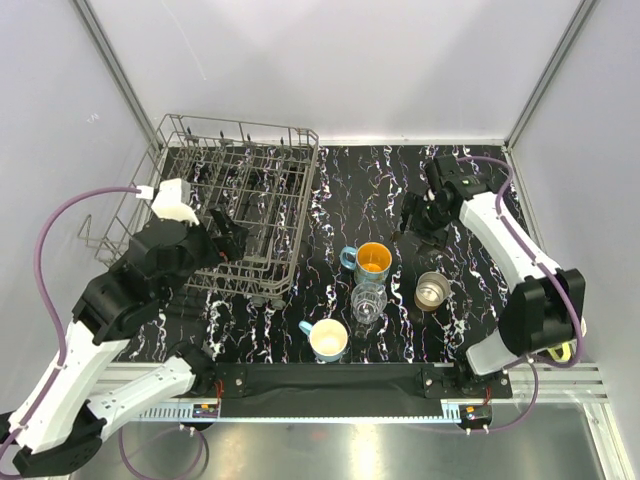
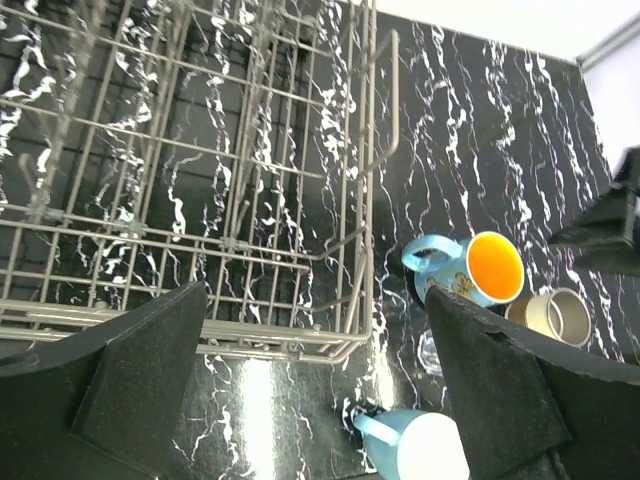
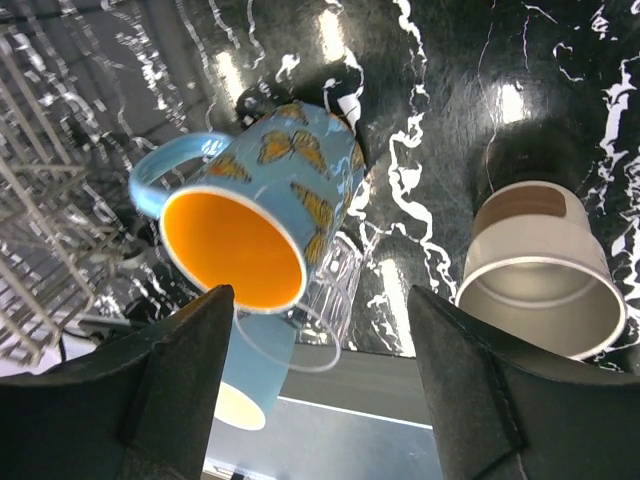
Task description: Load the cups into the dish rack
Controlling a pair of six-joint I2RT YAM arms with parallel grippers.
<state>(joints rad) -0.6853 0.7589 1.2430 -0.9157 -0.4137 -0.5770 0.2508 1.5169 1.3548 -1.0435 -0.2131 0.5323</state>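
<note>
Four cups on the table (image 1: 350, 185), none in the rack; both claws released.

The orange-lined teal mug (image 1: 372, 259) stands upright, the glass (image 1: 368, 303) just at its 6 o'clock, the metal cup (image 1: 432, 291) at 4, the pale-blue mug (image 1: 328, 340) at 7. The right claw (image 1: 420, 222) hangs apart at the teal mug's 2 o'clock, fingers spread, gripping nothing. The left claw (image 1: 232, 238), also spread and empty, hovers over the rack (image 1: 302, 215) at 9 o'clock.

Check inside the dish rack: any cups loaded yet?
Only bare wire and tines show inside the dish rack. The left arm covers its near-left corner, so that part is hidden. The teal mug, glass tumbler, metal cup and light-blue mug stand outside, on the table.
</note>
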